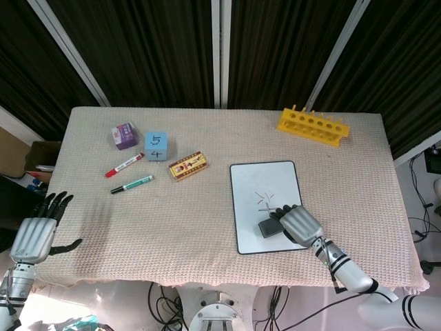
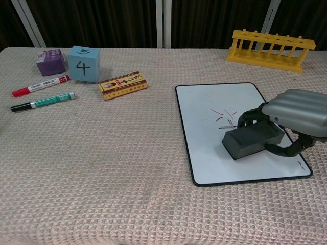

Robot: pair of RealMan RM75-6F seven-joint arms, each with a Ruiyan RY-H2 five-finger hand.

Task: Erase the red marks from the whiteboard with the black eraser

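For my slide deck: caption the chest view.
Right hand holds the black eraser on the whiteboard, red marks partly remaining.

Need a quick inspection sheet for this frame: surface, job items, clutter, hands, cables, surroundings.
Surface: table under a beige woven cloth, flat.
Job's things: whiteboard lies flat, right of centre; red marks remain on its upper middle. black eraser sits on the board just below the marks.
Clutter: blue cube, purple box, red marker, green marker, yellow-red carton, yellow rack at the far right.
Hands: right hand grips the eraser; left hand hangs off the table's left edge, fingers apart, holding nothing.
Cables: loops under the table's front edge.
Surroundings: dark curtain with white framing behind.
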